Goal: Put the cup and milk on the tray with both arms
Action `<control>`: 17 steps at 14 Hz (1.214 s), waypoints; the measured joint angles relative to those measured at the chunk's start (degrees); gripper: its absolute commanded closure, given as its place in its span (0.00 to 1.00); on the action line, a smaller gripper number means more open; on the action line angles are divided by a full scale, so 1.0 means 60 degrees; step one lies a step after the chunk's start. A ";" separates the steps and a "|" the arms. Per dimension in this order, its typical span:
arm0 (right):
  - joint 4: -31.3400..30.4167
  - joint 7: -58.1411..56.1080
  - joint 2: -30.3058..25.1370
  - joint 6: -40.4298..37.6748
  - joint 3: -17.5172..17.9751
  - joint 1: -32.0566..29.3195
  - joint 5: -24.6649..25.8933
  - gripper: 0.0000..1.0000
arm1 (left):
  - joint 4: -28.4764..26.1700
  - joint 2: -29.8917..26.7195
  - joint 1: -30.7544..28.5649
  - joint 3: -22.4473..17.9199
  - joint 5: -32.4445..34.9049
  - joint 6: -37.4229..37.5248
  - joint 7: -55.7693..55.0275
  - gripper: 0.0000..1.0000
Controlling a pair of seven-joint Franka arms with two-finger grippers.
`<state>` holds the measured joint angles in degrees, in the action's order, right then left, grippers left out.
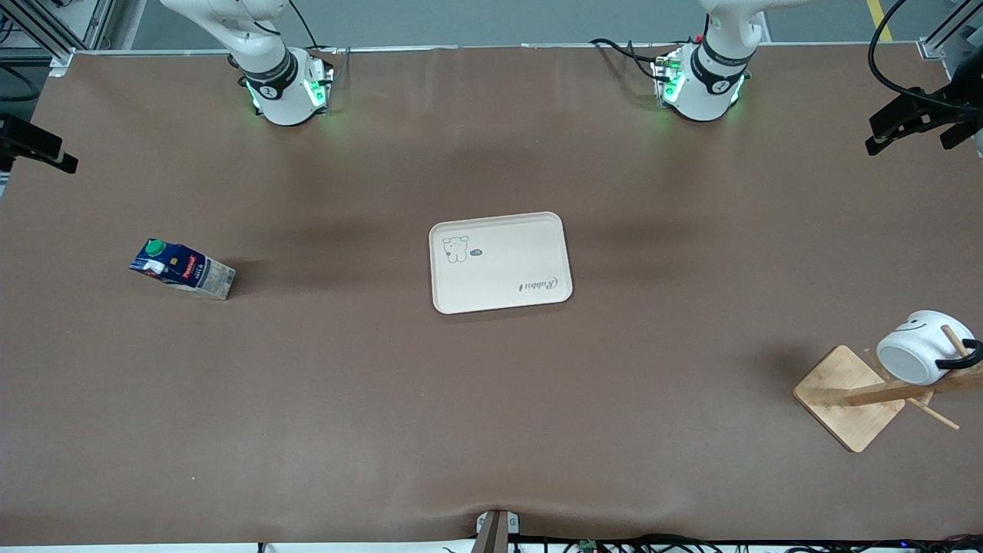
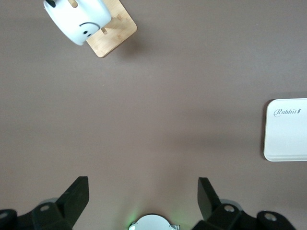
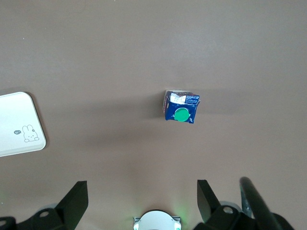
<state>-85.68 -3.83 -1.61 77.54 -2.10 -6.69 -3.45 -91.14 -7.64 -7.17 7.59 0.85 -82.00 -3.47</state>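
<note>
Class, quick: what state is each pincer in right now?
Left pincer: open, holding nothing.
Right pincer: open, holding nothing.

Cup [image 1: 918, 347] hangs on rack [image 1: 848, 395]; milk [image 1: 183, 268] upright; tray [image 1: 500, 263] central.
</note>
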 measured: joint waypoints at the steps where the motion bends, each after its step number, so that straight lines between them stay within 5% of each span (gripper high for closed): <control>1: 0.0000 0.0000 0.0000 0.0000 0.0000 0.0000 0.0000 0.00 | 0.0012 0.0000 0.0000 0.0000 0.0000 0.0003 0.0000 0.00; 10: 0.0001 0.0000 0.0000 0.0022 -0.0047 -0.0070 -0.0104 0.00 | 0.0445 0.0194 -0.1489 -0.0025 0.0203 -0.0174 0.0201 0.00; 14: 0.0001 0.0000 0.0007 0.0074 -0.0093 -0.0123 -0.0150 0.00 | -0.1132 0.0183 -0.2209 -0.0025 -0.0083 -0.2720 0.0204 0.00; 17: 0.0000 0.0000 0.0165 0.0104 -0.0093 -0.0132 -0.0179 0.00 | -0.2818 0.0090 -0.2979 -0.0019 -0.1613 -0.5509 0.0517 0.00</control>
<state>-85.69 -3.83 -0.62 78.16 -2.66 -7.48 -4.53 -108.05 -7.10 -25.05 7.48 -8.82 -115.06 -0.37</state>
